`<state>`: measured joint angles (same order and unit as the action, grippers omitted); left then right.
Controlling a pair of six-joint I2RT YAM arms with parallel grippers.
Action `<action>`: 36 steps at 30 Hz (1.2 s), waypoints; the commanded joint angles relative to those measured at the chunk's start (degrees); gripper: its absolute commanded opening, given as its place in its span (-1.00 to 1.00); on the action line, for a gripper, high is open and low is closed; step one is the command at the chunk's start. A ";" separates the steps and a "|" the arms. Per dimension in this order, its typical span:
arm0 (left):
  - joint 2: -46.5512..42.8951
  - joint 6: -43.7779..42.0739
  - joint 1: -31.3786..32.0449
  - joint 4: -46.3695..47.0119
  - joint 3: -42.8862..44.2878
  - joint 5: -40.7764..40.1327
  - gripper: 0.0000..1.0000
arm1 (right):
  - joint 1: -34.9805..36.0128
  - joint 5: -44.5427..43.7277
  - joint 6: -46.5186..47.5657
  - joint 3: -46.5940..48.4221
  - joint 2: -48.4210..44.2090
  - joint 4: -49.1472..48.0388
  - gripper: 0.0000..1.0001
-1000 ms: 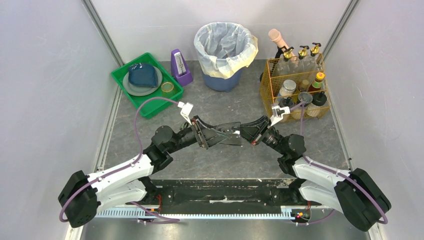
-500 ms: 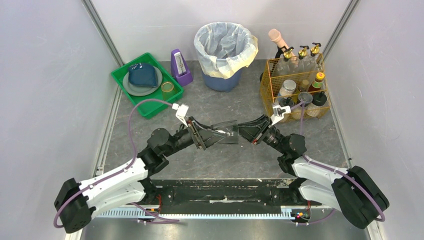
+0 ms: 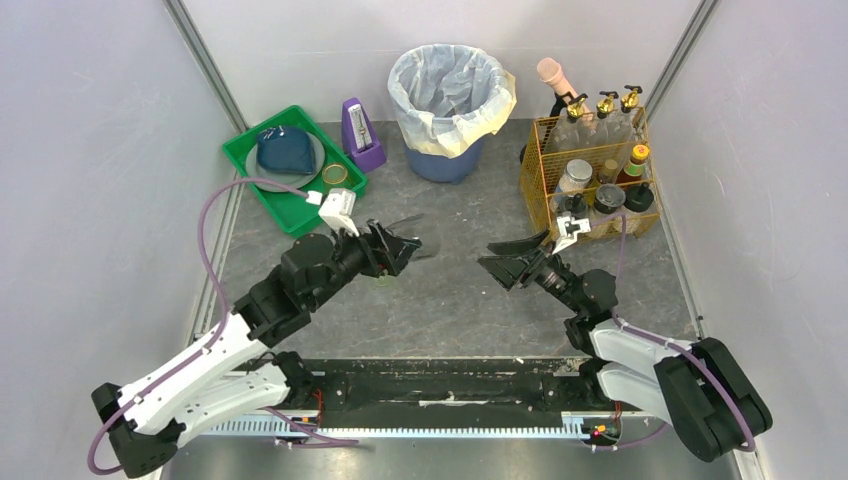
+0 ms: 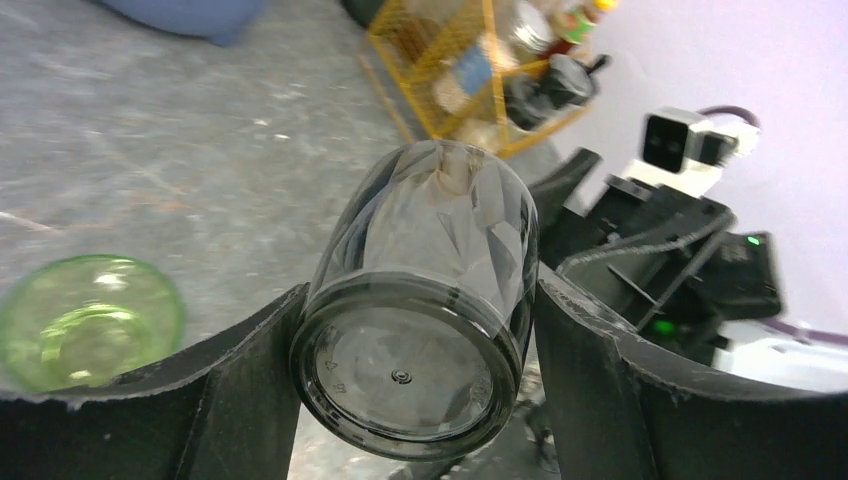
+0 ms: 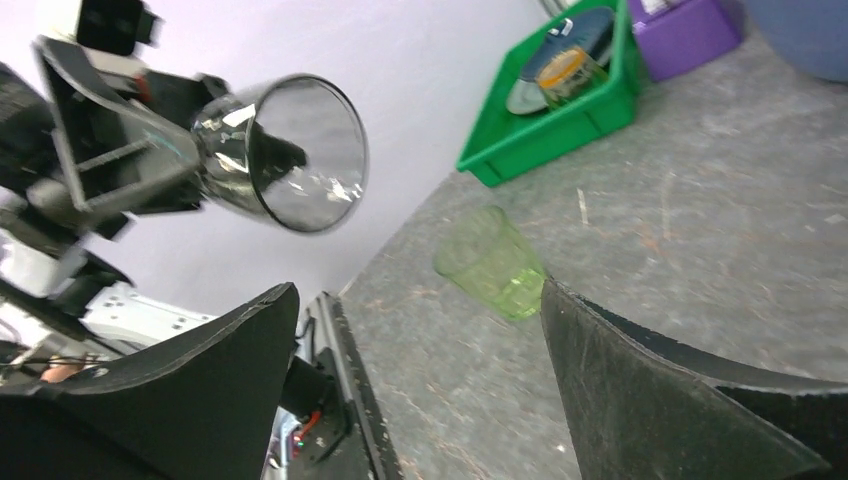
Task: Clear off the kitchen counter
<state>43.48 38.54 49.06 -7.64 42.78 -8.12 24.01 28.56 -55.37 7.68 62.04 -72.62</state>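
The dark marbled desk [image 3: 450, 300] fills the floor of the walled cell, and both arms reach out over its middle. The left hand [image 3: 398, 245] pinches a smoky glass [image 4: 425, 290] by its sides, one finger pressed on each side. The glass lies tilted on its side in the air, its thick base toward the left wrist camera and its mouth facing the right arm. The right hand [image 3: 487, 256] is spread wide with nothing between its fingers, pointing at the smoky glass but apart from it. A green glass [image 5: 490, 262] stands upright on the desk below the left hand, touching neither hand. At the far left a green tray [image 3: 300, 215] holds a grey plate [image 3: 262, 176] with a dark blue bowl [image 3: 285, 148] on it and a small yellow glass [image 3: 334, 175] beside it. A purple metronome [image 3: 360, 135] stands just beside the tray, a lined bin [image 3: 450, 100] at the far middle, and a wire basket [image 3: 540, 170] of bottles at the far right.
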 commanded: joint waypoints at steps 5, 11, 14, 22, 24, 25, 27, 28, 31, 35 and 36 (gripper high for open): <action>5.83 -14.36 -1.45 -26.93 17.89 -20.53 -0.92 | -1.05 -3.01 9.60 -2.18 -3.09 9.43 0.95; 14.37 -22.02 -9.64 -33.84 29.30 -24.65 -0.94 | -1.00 -6.07 11.66 -3.32 -5.46 12.28 0.96; 19.16 -24.23 -18.59 -34.53 33.15 -19.63 -0.93 | -0.91 -7.76 12.90 -3.71 -6.40 14.33 0.96; 35.04 -24.24 -32.36 -34.37 42.17 -17.90 -0.93 | 1.84 -11.83 16.72 -2.68 -6.70 18.58 0.96; 38.73 -23.81 -35.36 -33.99 44.46 -16.29 -0.93 | 2.28 -12.22 17.30 -2.55 -6.85 19.11 0.96; 40.56 -23.79 -36.70 -33.58 45.04 -15.90 -0.93 | 2.51 -12.43 17.52 -2.49 -6.94 19.34 0.96; 44.11 -23.29 -40.23 -32.94 46.02 -15.61 -0.94 | 2.66 -12.60 17.91 -2.33 -7.07 19.70 0.96; 45.64 -22.62 -41.67 -32.44 46.36 -15.08 -0.95 | 2.70 -12.76 18.02 -2.34 -6.96 19.78 0.96; 51.09 -21.22 -46.06 -30.87 47.52 -11.57 -0.95 | 3.01 -13.23 18.32 -2.30 -6.56 19.79 0.96; 57.71 -21.26 -48.81 -32.26 50.71 -8.71 -0.95 | 3.62 -13.75 19.10 -2.10 -6.12 20.18 0.96; 58.57 -21.06 -48.97 -32.20 50.65 -7.82 -0.95 | 3.69 -13.86 19.26 -1.98 -6.14 20.31 0.96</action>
<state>98.94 16.67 1.17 -41.15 89.60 -20.36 27.07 16.19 -38.20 4.32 55.72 -51.44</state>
